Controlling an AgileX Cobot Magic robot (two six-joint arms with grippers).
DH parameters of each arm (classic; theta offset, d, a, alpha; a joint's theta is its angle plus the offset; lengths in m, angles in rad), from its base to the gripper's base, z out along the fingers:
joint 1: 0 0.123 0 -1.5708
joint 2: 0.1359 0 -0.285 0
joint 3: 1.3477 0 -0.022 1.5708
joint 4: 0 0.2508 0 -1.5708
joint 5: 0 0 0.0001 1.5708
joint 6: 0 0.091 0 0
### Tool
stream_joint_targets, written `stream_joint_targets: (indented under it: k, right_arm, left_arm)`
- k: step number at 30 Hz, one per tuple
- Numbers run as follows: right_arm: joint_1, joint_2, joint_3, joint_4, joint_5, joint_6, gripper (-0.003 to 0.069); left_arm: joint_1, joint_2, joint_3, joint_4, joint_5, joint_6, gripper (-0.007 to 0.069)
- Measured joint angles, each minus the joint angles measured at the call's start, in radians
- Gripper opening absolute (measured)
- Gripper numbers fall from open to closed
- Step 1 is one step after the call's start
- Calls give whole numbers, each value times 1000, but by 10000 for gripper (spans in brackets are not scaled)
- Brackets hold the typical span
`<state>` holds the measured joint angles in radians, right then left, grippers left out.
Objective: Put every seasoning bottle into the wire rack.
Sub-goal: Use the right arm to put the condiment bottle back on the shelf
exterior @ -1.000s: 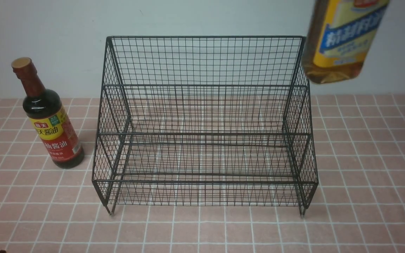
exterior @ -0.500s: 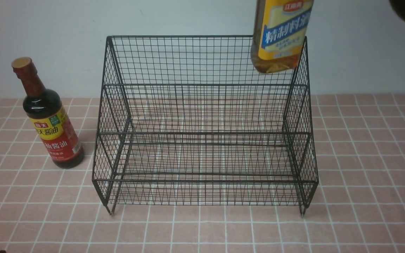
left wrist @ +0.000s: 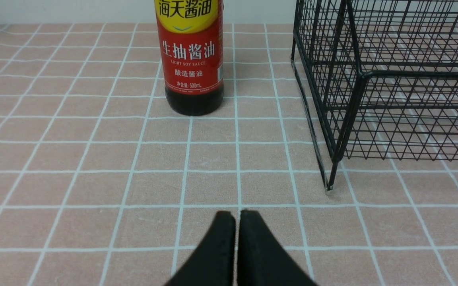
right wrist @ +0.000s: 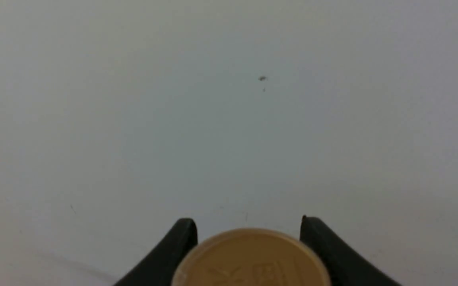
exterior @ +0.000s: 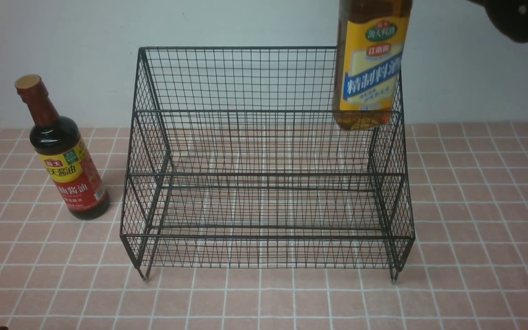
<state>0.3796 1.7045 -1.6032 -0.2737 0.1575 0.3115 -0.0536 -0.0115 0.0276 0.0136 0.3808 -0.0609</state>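
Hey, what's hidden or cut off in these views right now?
Front view: the large amber bottle with yellow-blue label loses its neck and cap past the top edge.
Right wrist view: only its tan cap shows in the right end effector; the body is out of frame.
Left wrist view: the top edge cuts the slim dark soy-sauce bottle through its label.
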Motion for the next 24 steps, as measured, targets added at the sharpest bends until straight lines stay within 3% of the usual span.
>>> stream_joint_targets:
  k: [10,24]
  right_arm:
    - [2,3,-1,44,332,60,311]
    - [4,52,3,96,376,30,311]
  left_arm:
    - [0,0,0,0,0,0,-6]
    - [0,0,0,0,0,0,-6]
